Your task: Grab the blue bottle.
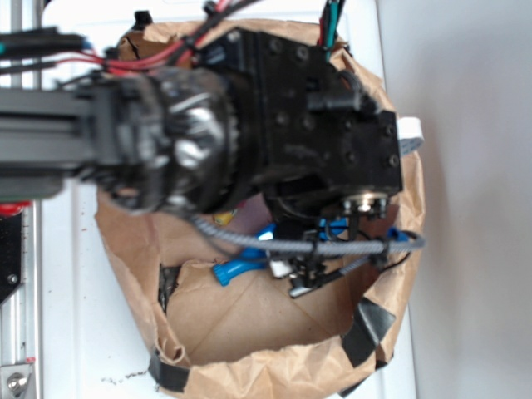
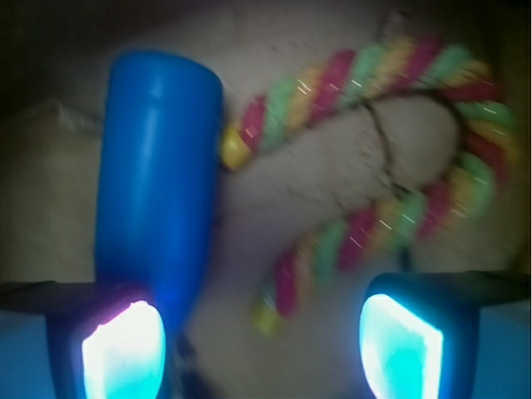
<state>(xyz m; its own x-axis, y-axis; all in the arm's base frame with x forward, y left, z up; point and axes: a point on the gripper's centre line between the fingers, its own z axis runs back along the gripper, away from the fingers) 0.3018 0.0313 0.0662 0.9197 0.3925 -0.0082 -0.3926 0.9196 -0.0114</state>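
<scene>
In the wrist view the blue bottle [image 2: 158, 174] lies lengthwise on brown paper at the left, its near end running down to my left finger [image 2: 125, 349]. My gripper [image 2: 262, 345] is open, with the jaws wide apart. The bottle lines up with the left finger rather than with the gap. The yellow tip of the striped rope arch [image 2: 366, 224] lies in the gap. In the exterior view the arm [image 1: 274, 125] reaches down into a paper bag [image 1: 249, 366]. A blue piece with a flared end, likely the bottle [image 1: 239, 268], shows under the arm. The jaws are partly hidden there.
The bag's crumpled brown walls ring the gripper on all sides, with black tape [image 1: 370, 328] on the rim. A grey cable [image 1: 274, 245] crosses under the arm. The bag sits on a white surface [image 1: 75, 291].
</scene>
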